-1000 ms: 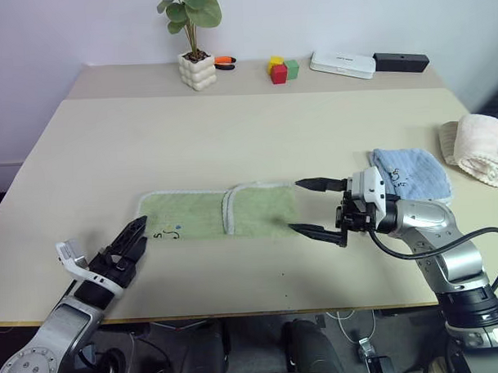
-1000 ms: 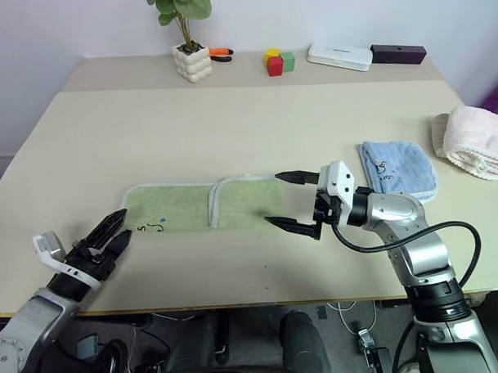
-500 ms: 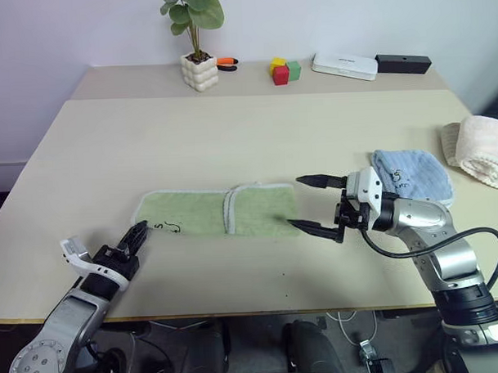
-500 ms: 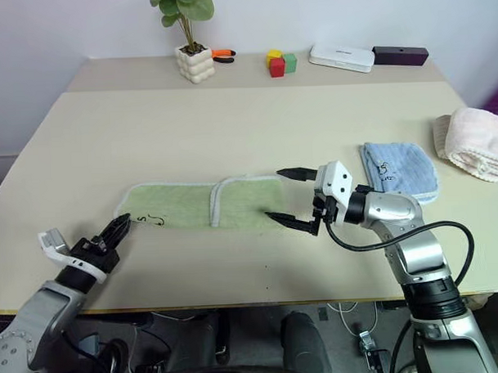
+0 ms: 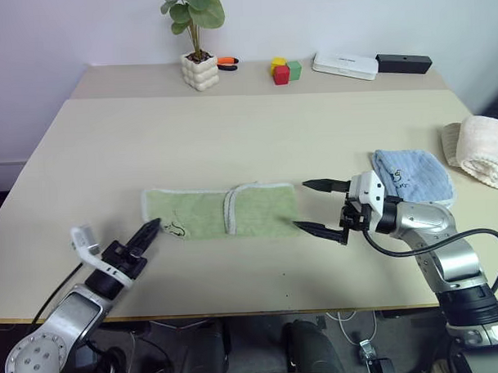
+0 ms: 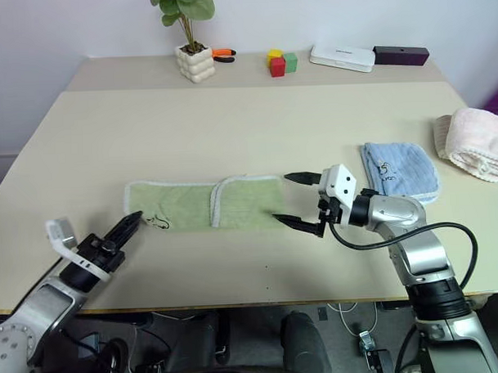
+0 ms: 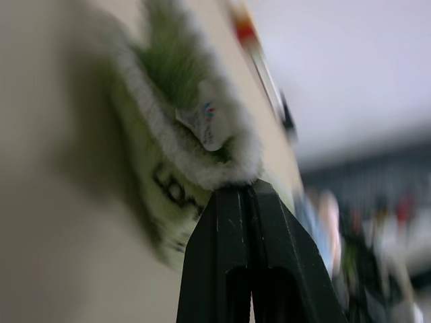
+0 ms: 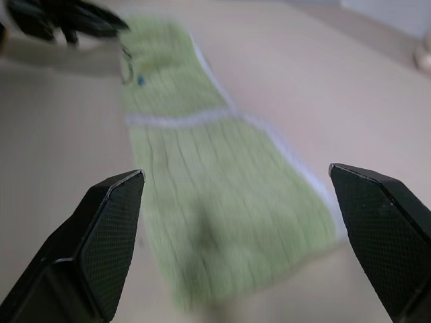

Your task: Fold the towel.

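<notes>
The towel (image 5: 193, 213), light green with white edging, lies flat in a strip on the table, its right part folded over. The left gripper (image 5: 155, 227) is shut on the towel's near left corner, and the left wrist view shows that corner (image 7: 202, 128) pinched at the tips of the closed fingers (image 7: 236, 222). My right gripper (image 5: 306, 206) stands open just off the towel's right end, one finger on each side. From the right wrist, the towel (image 8: 202, 175) runs away between the spread fingertips (image 8: 101, 249).
A light blue towel (image 5: 412, 177) lies right behind the right gripper, and a cream rolled towel (image 5: 481, 150) sits at the right edge. Along the back stand a potted plant (image 5: 198, 71), coloured blocks (image 5: 284, 70), a white box (image 5: 343, 64) and a black box (image 5: 403, 63).
The left gripper went from open to shut on the towel's near left corner and moved right, nudging that end inward. The right gripper drifted slightly right, staying open.
</notes>
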{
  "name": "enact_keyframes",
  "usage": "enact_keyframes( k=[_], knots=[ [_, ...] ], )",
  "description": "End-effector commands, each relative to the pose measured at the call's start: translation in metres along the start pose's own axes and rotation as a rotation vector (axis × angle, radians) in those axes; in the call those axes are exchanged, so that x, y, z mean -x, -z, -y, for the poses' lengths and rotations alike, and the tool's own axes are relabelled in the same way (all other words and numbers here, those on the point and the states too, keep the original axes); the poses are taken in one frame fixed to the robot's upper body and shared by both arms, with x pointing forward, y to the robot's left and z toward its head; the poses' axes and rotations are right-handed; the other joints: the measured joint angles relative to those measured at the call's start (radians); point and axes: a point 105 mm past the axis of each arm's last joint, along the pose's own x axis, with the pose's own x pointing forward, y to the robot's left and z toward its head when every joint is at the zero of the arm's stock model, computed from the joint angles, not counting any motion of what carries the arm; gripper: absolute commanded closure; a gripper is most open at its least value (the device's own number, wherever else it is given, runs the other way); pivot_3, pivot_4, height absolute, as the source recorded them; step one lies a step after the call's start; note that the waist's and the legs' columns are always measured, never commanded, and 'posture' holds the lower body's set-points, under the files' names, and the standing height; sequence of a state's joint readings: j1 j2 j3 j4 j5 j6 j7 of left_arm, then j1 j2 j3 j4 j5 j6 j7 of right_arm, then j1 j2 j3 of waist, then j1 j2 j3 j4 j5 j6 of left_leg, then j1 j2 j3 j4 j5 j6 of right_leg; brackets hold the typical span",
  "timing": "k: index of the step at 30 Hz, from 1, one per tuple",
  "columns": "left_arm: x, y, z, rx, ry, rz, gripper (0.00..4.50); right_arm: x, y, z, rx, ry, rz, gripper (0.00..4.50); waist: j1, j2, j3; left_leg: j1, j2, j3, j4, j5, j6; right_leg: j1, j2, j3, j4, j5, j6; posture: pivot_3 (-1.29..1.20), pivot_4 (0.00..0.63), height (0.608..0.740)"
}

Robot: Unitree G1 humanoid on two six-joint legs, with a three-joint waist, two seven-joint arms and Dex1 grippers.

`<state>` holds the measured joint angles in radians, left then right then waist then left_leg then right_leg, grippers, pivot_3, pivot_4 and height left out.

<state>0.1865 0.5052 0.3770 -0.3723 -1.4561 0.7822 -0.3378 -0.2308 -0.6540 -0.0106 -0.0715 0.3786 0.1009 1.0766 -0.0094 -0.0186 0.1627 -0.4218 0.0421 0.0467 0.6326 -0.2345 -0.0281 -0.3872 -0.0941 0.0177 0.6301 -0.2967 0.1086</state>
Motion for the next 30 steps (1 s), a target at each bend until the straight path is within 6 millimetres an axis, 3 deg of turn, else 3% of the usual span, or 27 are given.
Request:
enact_keyframes(
  k=[1,5,11,16,24,30],
  knots=[
    [-0.009,-0.005,0.018,-0.076,0.114,-0.022,4.46,0.012,-0.003,0.007,0.026,0.037,0.001,0.00,-0.002,0.000,0.000,0.000,0.000,0.000,0.000,0.000,0.000,0.000,0.000,0.000,0.000,0.000,0.000,0.00,0.150,0.740],
    [-0.025,-0.005,0.029,-0.203,0.197,-0.096,4.46,0.031,0.001,0.013,0.004,0.071,-0.017,0.00,-0.001,0.000,0.000,0.000,0.001,0.000,-0.001,0.000,0.000,-0.001,0.001,0.000,0.000,0.000,0.000,0.00,0.150,0.740],
    [-0.055,0.005,0.046,-0.282,0.350,-0.205,4.46,0.054,-0.011,0.019,-0.016,0.110,0.008,0.00,0.001,0.000,0.000,0.000,0.001,0.000,0.000,0.000,0.000,0.000,0.002,0.000,0.000,0.000,0.001,0.00,0.150,0.740],
    [-0.078,0.014,0.058,-0.296,0.471,-0.284,4.46,0.055,-0.010,0.018,-0.022,0.149,0.003,0.00,0.000,0.000,0.001,-0.001,0.003,-0.001,0.000,0.000,0.000,-0.001,0.006,0.001,0.001,0.003,0.006,0.00,0.150,0.740],
    [-0.115,0.054,0.062,-0.309,0.579,-0.416,4.46,0.062,-0.005,0.012,-0.032,0.188,-0.016,0.00,0.005,0.000,0.001,-0.001,0.004,-0.002,0.000,0.000,0.000,-0.001,0.008,0.001,0.001,0.005,0.009,0.00,0.150,0.740],
    [-0.128,0.068,0.067,-0.294,0.625,-0.453,4.46,0.067,-0.005,0.007,-0.035,0.208,-0.025,0.00,0.015,0.000,0.001,-0.002,0.005,-0.002,0.001,0.001,0.000,-0.002,0.009,0.002,0.001,0.005,0.011,0.00,0.150,0.740]
  ],
)
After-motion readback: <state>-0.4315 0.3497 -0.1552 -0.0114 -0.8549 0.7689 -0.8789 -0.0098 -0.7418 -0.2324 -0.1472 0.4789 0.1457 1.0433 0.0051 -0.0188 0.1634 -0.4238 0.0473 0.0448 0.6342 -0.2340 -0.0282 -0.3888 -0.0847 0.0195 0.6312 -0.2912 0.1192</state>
